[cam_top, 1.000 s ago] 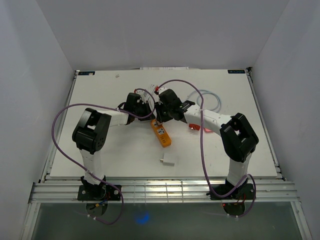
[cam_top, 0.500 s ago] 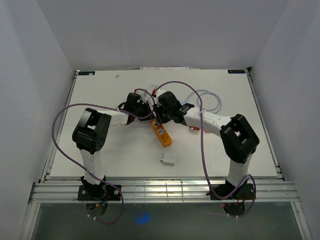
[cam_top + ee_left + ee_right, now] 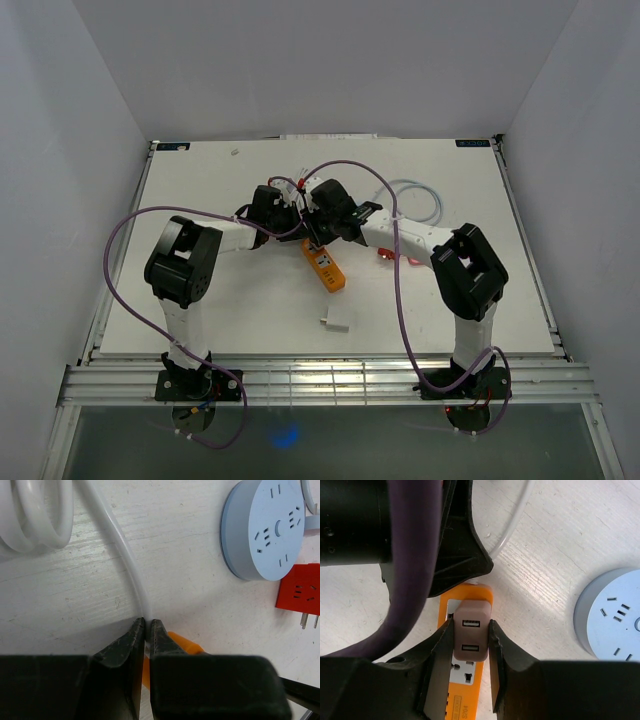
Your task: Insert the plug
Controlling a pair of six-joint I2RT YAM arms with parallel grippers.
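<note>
My right gripper [image 3: 471, 630] is closed partway on the beige plug [image 3: 472, 646], held at the orange power strip [image 3: 465, 682], while my left gripper [image 3: 146, 626] pinches the white cord [image 3: 140, 587] nearly closed; full seating is unconfirmed and release is outstanding.

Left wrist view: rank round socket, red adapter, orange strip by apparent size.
1. Round socket, largest.
2. Red adapter, cut by the frame edge.
3. Orange strip: only a sliver shows, rest hidden, rank unsure.
</note>
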